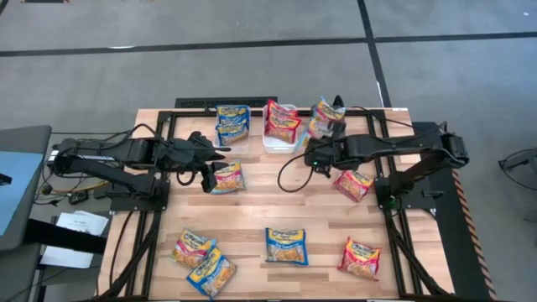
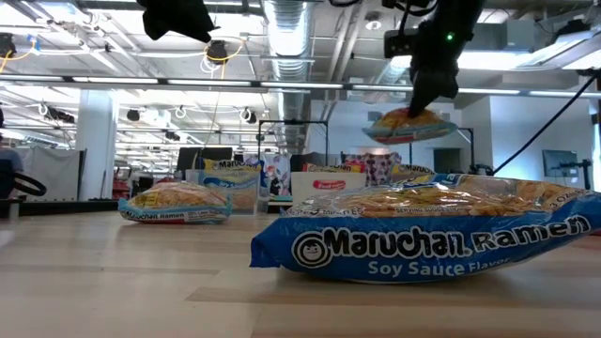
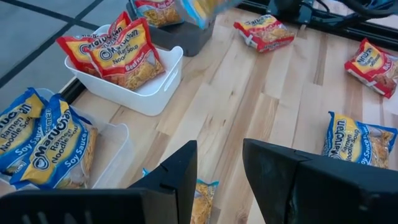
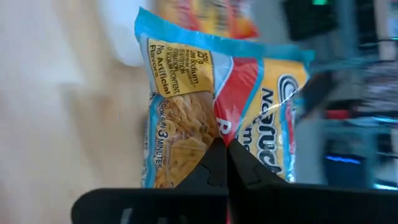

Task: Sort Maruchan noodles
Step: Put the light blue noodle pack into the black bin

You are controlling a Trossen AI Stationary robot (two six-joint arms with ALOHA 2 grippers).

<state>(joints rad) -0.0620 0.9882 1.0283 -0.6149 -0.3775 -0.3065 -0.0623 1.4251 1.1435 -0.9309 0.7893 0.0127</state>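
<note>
From above, the wooden desk (image 1: 277,214) carries three bins along its far edge. The clear bin (image 1: 232,134) holds blue-and-yellow packets (image 1: 232,122), and the white bin (image 1: 279,130) holds red packets (image 1: 282,122). The right pincer (image 1: 330,126) is clenched on a blue-and-orange packet (image 1: 326,113), holding it up beside the white bin, over the far right part of the desk. The left pincer (image 1: 220,155) hangs with its fingers parted and empty, above a blue packet (image 1: 226,177) lying on the desk. Further packets lie loose: a red packet (image 1: 353,184) by the right arm, another red one (image 1: 361,257) at the near right, a blue Soy Sauce packet (image 1: 287,246) at the near middle, and two more at the near left (image 1: 201,260).

At desk level, the Soy Sauce packet (image 2: 427,230) fills the foreground, and the held packet (image 2: 410,125) hangs in the air under the right pincer (image 2: 415,105).

The left wrist view shows the left fingers (image 3: 180,177) apart with nothing between them, with the white bin (image 3: 130,87) of Beef packets (image 3: 121,53) and the clear bin (image 3: 106,143) ahead.

The right wrist view shows the right fingers (image 4: 217,162) shut tight on the edge of the blue-and-orange packet (image 4: 211,99).
</note>
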